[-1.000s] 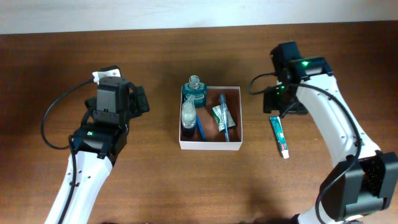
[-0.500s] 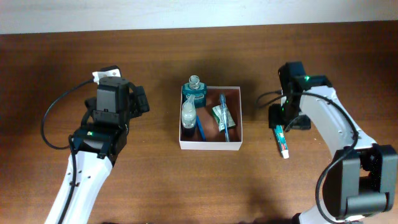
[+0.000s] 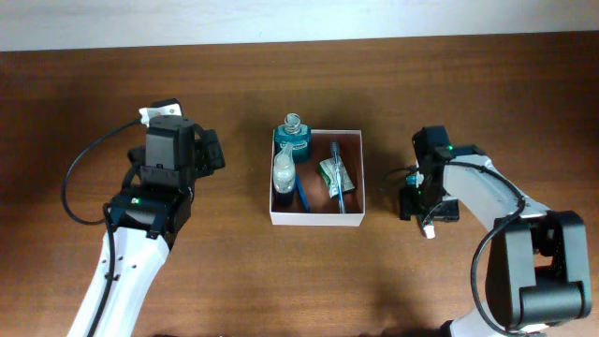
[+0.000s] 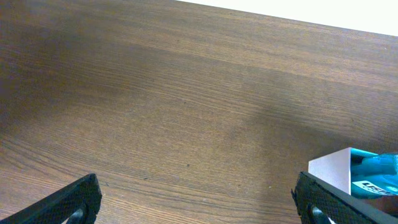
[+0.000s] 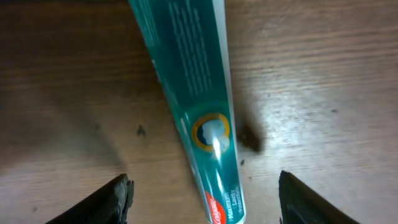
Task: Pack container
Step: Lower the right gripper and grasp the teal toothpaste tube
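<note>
The container (image 3: 316,220), a square white-walled box with a reddish-brown inside, sits mid-table. It holds a blue bottle (image 3: 294,142), a clear bottle (image 3: 283,172), a blue toothbrush (image 3: 338,178) and a green sachet (image 3: 328,171). A teal toothpaste tube (image 5: 198,99) lies flat on the wood to its right. My right gripper (image 5: 208,202) is open low over the tube, one fingertip either side, not touching it. From overhead only the tube's white cap (image 3: 430,231) and a bit of its teal far end show. My left gripper (image 4: 199,202) stands open over bare wood left of the container (image 4: 328,172).
The left arm (image 3: 140,211) reaches in from the near left edge. The right arm (image 3: 487,187) curves in from the near right. A pale wall runs along the table's far edge (image 3: 299,42).
My right gripper has moved toward the near side and down over the toothpaste tube, now covering most of it from above. The left arm has not moved.
</note>
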Controlling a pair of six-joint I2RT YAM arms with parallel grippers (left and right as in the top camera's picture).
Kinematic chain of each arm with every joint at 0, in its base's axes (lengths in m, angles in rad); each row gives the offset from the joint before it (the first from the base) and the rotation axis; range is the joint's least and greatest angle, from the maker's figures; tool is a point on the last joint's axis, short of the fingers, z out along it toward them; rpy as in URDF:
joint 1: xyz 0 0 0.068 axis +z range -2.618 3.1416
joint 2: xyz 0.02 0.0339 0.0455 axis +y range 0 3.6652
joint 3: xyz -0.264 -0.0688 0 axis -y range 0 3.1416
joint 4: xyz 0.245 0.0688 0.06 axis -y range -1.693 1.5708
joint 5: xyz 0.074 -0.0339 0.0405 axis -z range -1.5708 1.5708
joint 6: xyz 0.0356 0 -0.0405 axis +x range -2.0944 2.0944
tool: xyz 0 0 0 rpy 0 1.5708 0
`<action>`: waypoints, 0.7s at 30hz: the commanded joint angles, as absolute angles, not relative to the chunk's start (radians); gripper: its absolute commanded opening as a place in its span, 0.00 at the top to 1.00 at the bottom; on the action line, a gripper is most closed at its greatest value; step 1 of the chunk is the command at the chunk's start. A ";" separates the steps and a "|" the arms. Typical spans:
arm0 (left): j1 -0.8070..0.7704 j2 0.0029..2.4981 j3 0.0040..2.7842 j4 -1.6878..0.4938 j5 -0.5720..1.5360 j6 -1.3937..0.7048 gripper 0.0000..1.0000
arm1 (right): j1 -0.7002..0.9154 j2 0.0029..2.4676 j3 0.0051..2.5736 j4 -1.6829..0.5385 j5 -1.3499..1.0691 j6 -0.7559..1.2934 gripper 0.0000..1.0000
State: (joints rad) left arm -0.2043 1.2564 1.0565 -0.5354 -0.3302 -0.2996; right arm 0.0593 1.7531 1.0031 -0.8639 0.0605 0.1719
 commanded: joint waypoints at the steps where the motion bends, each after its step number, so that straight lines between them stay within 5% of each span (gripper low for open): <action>1: -0.202 1.249 1.061 -0.536 -0.337 -0.299 0.01 | 0.050 1.738 0.962 -0.834 0.053 0.165 0.32; 8: -0.202 1.249 1.061 -0.536 -0.337 -0.299 0.01 | 0.050 1.740 0.931 -0.804 0.053 0.165 0.53; 21: -0.202 1.249 1.061 -0.536 -0.337 -0.299 0.01 | 0.050 1.740 0.931 -0.806 0.033 0.173 0.77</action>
